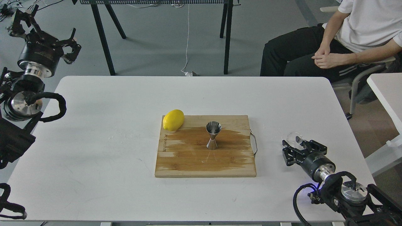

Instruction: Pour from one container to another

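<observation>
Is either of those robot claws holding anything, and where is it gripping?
The right gripper appears closed around the body of the glass cup. The left gripper holds nothing.

Steel jigger (pixel 213 135) stands upright on wet board (pixel 188 163).

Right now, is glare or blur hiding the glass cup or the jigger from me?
Head view: sharp throughout, with soft, even light. The jigger shows bright reflections yet its outline is crisp on the cutting board, which has a dark wet patch. The glass cup at the right gripper is faint against the white table, its body largely hidden.
</observation>
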Controlling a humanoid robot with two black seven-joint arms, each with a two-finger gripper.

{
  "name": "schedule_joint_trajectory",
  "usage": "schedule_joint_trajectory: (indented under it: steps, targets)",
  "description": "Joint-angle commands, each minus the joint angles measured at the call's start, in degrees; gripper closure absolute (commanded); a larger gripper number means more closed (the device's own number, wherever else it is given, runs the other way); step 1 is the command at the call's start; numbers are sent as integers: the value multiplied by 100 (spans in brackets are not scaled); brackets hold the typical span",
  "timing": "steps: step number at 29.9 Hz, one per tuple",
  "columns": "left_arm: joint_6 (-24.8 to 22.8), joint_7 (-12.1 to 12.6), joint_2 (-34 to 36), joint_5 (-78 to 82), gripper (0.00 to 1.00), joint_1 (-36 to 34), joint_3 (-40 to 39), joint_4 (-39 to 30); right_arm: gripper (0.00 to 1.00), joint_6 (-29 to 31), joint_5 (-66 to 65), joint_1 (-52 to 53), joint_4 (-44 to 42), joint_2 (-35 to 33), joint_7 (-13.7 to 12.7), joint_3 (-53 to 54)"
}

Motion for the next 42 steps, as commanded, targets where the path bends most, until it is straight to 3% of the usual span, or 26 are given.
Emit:
schedule_joint_trajectory:
  steps: [1,18,25,27,31,34,36,38,42]
  targets:
    - [9,0,0,2,0,0,0,0,64,1,2,153,-126,-43,-19,7]
    - [0,0,-9,2,0,9,0,0,52,1,-6,206,-258,-43,-19,6]
    - [9,0,-9,2,0,9,0,0,35,10,-6,197,-302,-52,-10,-2]
    - [9,0,-9,2,0,9,0,0,41,10,-15,189,-311,-43,-10,-2]
    - [9,0,-9,2,0,9,0,0,68,10,-15,189,-320,-43,-10,7]
    - [9,0,-9,2,0,9,0,0,71,10,-15,206,-407,-34,-10,-2]
    - [9,0,0,2,0,0,0,0,66,10,-15,215,-478,-17,-10,6]
    - [9,0,0,2,0,9,0,0,52,10,-24,232,-557,1,-10,-2]
    - [9,0,9,2,0,9,0,0,36,10,-15,233,-557,10,-1,-2]
